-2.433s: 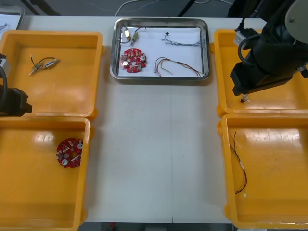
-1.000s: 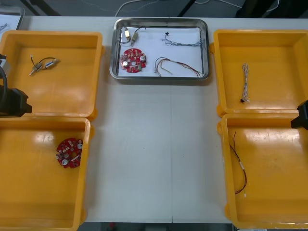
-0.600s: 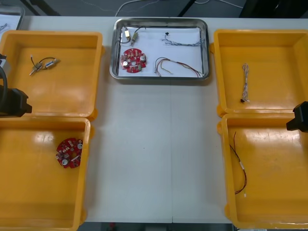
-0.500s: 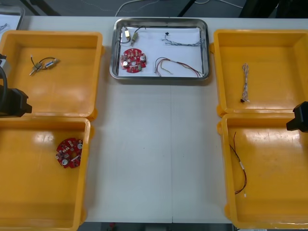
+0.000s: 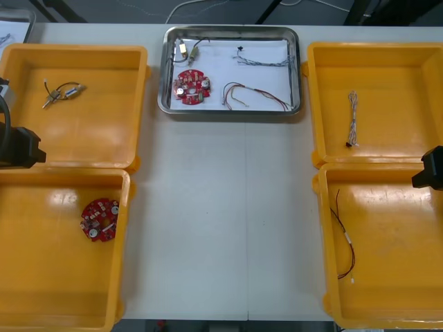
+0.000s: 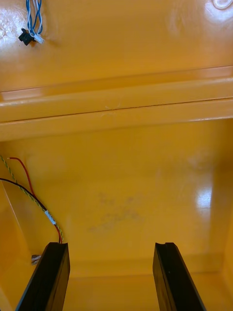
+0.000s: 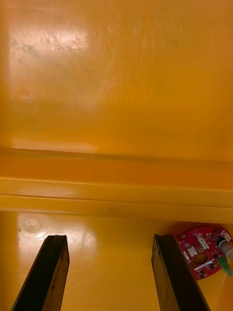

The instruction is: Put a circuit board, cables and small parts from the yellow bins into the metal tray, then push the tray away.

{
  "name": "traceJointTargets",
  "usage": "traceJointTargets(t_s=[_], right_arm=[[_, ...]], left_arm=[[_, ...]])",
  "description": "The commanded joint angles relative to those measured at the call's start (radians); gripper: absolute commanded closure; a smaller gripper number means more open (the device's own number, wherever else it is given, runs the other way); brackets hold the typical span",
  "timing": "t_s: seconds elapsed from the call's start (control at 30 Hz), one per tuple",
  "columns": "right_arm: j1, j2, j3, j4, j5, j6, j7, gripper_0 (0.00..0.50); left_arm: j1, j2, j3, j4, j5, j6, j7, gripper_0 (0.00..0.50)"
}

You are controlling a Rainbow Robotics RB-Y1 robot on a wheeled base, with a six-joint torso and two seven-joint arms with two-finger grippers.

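Observation:
The metal tray (image 5: pixel 299 76) stands at the far middle of the table. In it lie a round red circuit board (image 5: pixel 192 86), a red and yellow cable (image 5: pixel 253 95), a blue and white cable (image 5: pixel 261 61) and small metal parts (image 5: pixel 187 48). My right gripper (image 6: pixel 112 277) hangs open over the near right yellow bin (image 6: pixel 145 194), beside a red and yellow cable (image 6: pixel 29 192). My left gripper (image 7: pixel 109 274) is open above the near left bin (image 7: pixel 97 233), with a second circuit board (image 7: pixel 206 245) just off one finger.
The far left bin (image 5: pixel 104 131) holds small metal parts (image 5: pixel 61 92). A twisted blue and white cable (image 5: pixel 353 117) lies in the far right bin (image 5: pixel 401 138). Both arms sit at the table's side edges, the left arm (image 5: pixel 17 146) and the right arm (image 5: pixel 430 169).
My right arm has drawn back from over the far right bin to the table's right edge, uncovering the twisted cable there. The left arm has stayed put.

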Motion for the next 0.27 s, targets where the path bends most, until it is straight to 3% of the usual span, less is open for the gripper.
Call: traceJointTargets(t_s=[0.03, 0.27], right_arm=[[0.012, 0.009, -0.033, -0.016, 0.007, -0.009, 0.015, 0.0], [0.012, 0.009, -0.033, -0.016, 0.007, -0.009, 0.015, 0.0]], left_arm=[[0.012, -0.008, -0.011, -0.021, 0.003, -0.009, -0.066, 0.0], [0.012, -0.008, -0.011, -0.021, 0.003, -0.009, -0.066, 0.0]])
